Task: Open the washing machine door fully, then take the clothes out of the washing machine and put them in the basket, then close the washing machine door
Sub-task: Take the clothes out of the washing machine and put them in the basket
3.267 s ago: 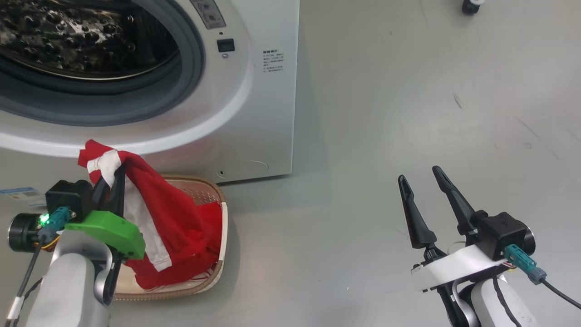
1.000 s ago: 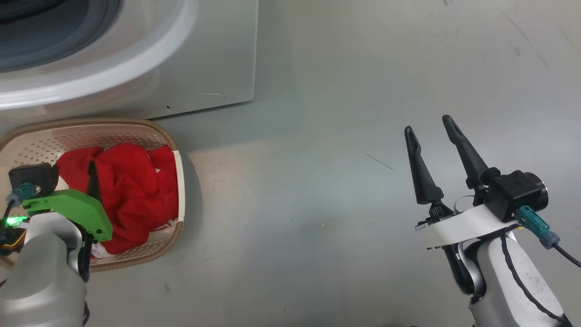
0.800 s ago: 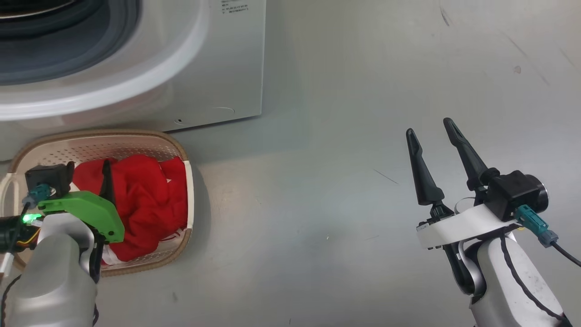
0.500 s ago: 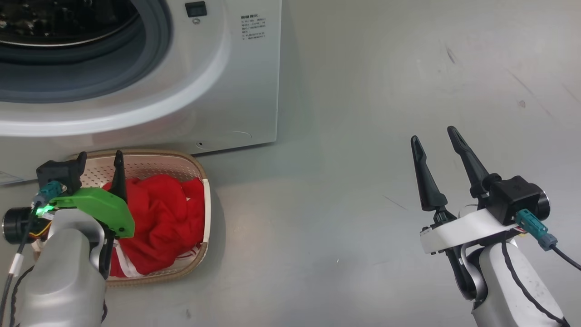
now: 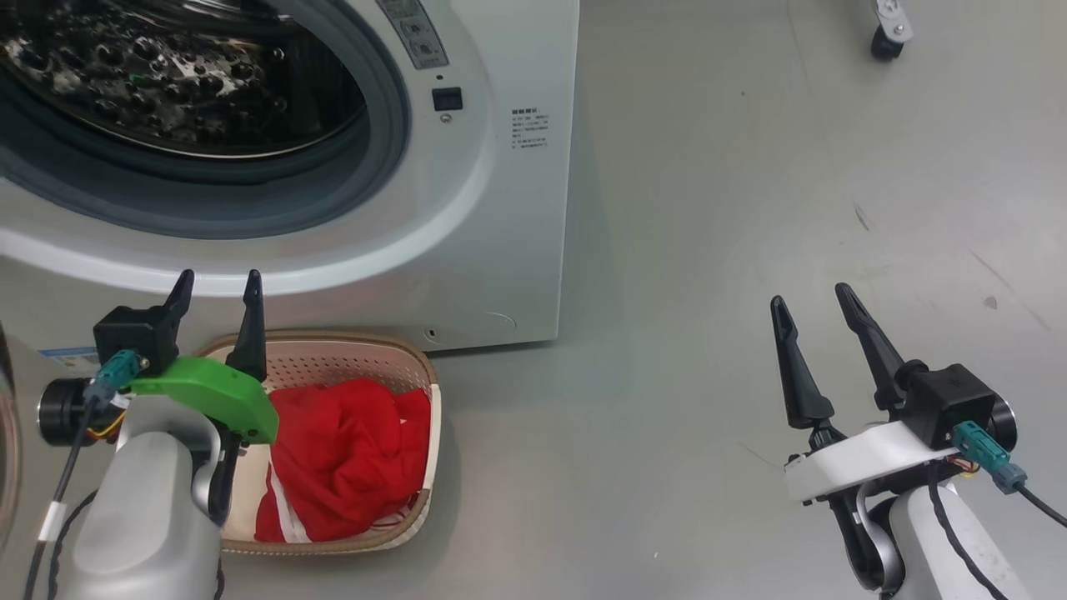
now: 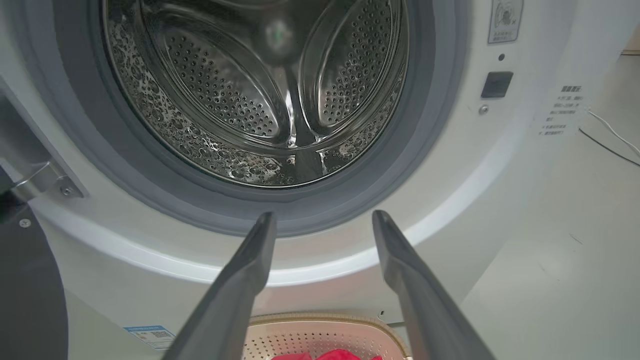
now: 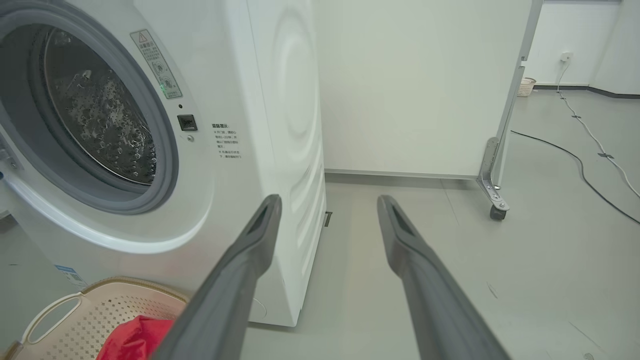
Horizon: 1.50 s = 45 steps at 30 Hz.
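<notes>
Head view has tilted back up since a second ago, so the washing machine (image 5: 500,208) and its perforated steel drum (image 5: 167,83) are in the picture again; that shift is the camera's, not the things'. About three seconds ago the left gripper (image 5: 218,279) was pinching a red garment and holding it over the basket (image 5: 333,346). Now its two dark fingers stand spread with nothing between them, raised over the basket's far rim in front of the machine's lower panel. The clothes (image 5: 350,467) lie heaped in the basket, red with white stripes showing at the near side. The basket sits on the grey floor (image 5: 708,250) just before the machine's front.

Along the left wrist view, the parted fingers frame the lower edge of the grey rubber ring, with the drum's shiny wall and paddles beyond. At that view's lower left, the dark edge of the washing machine door (image 6: 30,290) hangs swung open beside a metal hinge (image 6: 37,177).

The right gripper (image 5: 809,296) has kept its pose throughout: fingers spread, empty, over bare floor well to the right of the machine and basket.
</notes>
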Motion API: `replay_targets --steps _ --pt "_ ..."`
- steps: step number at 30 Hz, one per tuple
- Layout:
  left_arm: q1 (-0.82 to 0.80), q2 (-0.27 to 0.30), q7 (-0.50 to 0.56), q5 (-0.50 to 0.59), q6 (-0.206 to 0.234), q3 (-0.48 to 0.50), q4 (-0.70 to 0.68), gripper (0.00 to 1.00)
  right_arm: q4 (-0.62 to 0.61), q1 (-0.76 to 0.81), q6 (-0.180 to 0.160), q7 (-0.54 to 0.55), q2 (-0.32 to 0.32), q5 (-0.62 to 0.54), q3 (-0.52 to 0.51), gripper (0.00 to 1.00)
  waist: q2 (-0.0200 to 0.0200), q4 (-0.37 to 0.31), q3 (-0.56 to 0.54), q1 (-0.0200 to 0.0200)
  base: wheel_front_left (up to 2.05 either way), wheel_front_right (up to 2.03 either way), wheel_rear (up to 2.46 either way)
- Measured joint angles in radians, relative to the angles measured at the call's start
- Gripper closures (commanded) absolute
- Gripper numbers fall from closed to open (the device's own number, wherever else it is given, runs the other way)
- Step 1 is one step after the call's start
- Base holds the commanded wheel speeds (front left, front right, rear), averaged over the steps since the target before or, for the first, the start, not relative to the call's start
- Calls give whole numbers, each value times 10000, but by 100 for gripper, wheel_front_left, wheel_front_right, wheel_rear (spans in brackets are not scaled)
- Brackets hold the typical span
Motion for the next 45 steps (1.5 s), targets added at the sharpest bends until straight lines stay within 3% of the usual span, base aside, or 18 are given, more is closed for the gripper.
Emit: replay_targets --steps 22,45 --pt "2981 -251 2 -86 -86 194 -2725 0 -75 1168 -163 -2 -21 115 -73 0 0 611 -1842 0 0 0 0" --pt "4427 -357 2 -205 -90 -201 -4224 0 -522 1533 -265 -4 -67 150 -232 0 0 416 -2041 0 0 0 0"
